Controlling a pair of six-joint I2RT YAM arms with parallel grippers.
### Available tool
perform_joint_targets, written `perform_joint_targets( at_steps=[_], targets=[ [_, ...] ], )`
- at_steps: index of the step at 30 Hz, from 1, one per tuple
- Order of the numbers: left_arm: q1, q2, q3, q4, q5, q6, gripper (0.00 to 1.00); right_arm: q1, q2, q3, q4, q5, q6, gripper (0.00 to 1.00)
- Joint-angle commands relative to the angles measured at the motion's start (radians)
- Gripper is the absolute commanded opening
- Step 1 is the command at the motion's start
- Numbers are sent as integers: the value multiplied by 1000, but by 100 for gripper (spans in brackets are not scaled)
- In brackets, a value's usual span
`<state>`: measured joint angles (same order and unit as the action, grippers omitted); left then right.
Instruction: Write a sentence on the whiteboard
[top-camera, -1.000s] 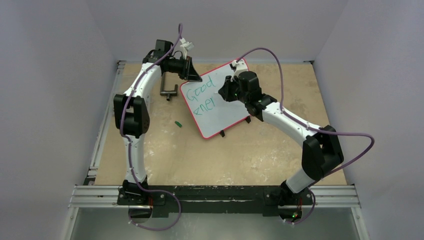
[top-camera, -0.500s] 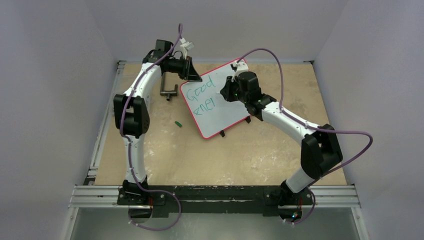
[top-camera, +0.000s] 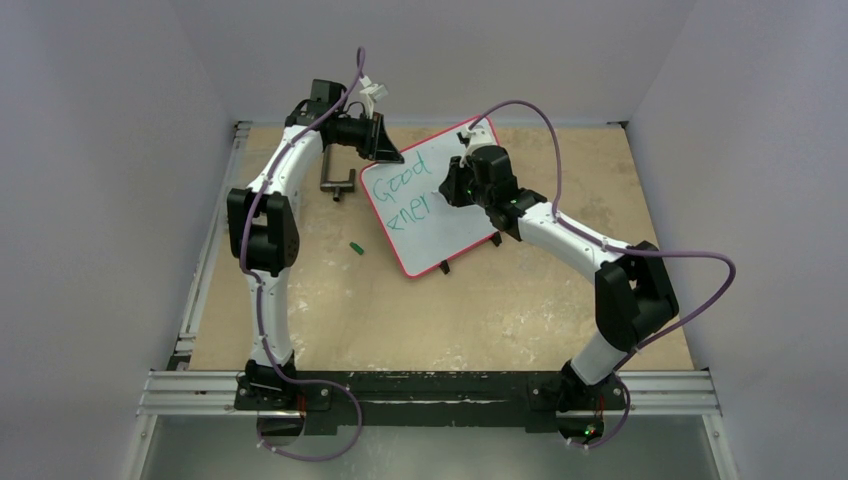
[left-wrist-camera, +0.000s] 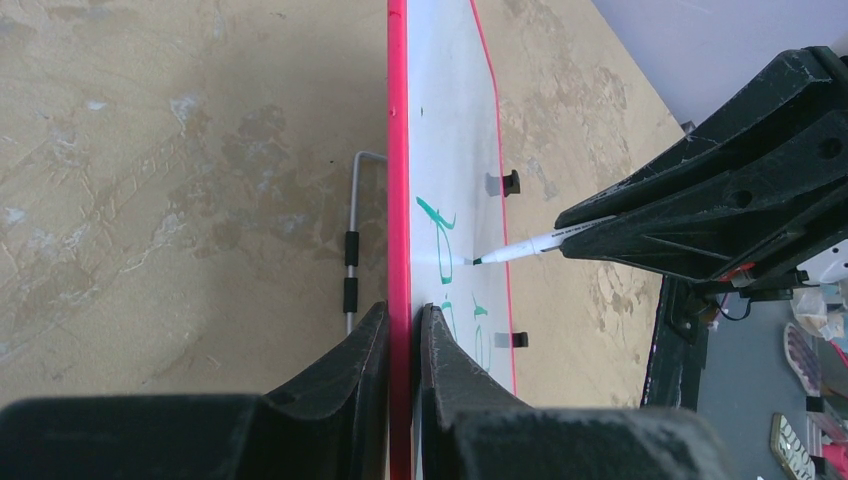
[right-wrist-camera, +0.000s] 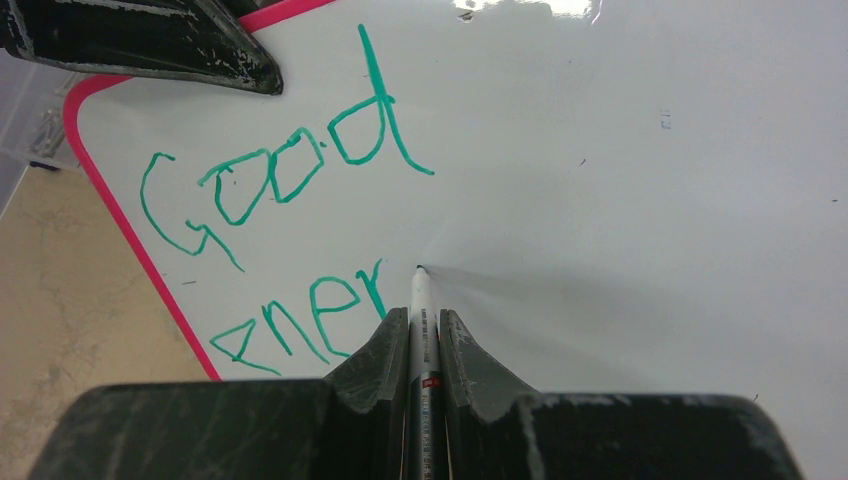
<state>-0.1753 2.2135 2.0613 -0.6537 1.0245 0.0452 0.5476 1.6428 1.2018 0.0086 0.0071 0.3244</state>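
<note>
The whiteboard (top-camera: 455, 225), white with a red frame, stands tilted at the back middle of the table. The sentence (top-camera: 398, 200) on it reads "Good" (right-wrist-camera: 280, 180) with "ener" (right-wrist-camera: 300, 320) below, in green. My left gripper (top-camera: 385, 150) is shut on the board's red top-left edge (left-wrist-camera: 398, 150), one finger on each side (left-wrist-camera: 405, 312). My right gripper (top-camera: 447, 188) is shut on a white marker (right-wrist-camera: 421, 300). The marker's tip touches the board just right of the "r". The marker also shows in the left wrist view (left-wrist-camera: 525, 245).
A small green marker cap (top-camera: 355, 246) lies on the wooden table left of the board. A metal bracket (top-camera: 337, 182) sits just left of the board's left edge. Two black clip feet (top-camera: 445, 266) stick out at the board's near edge. Grey walls enclose the table.
My right gripper with the marker has shifted a little to the left over the board. The left gripper and the board have not moved.
</note>
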Motion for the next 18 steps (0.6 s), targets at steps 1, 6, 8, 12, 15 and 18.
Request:
perform_joint_targets(
  at_steps=[1,6,8,12,15,18],
  targets=[
    [-8,-66,-8,26,22,61,0,-3,27,17,20,-5,-3,0],
    [-8,-66,-8,26,23,61,0,0,35,-7,24,-34,6,0],
    [-7,-66,-7,27,23,61,0,0,35,-17,25,-38,8,0],
    [-7,-66,-9,28,23,61,0,2,32,-36,24,-49,9,0],
    [-7,-66,-7,25,23,61,0,4,26,-51,25,-54,10,0],
    [-8,-67,-10,24,22,61,0,5,17,-69,24,-50,8,0]
  ],
)
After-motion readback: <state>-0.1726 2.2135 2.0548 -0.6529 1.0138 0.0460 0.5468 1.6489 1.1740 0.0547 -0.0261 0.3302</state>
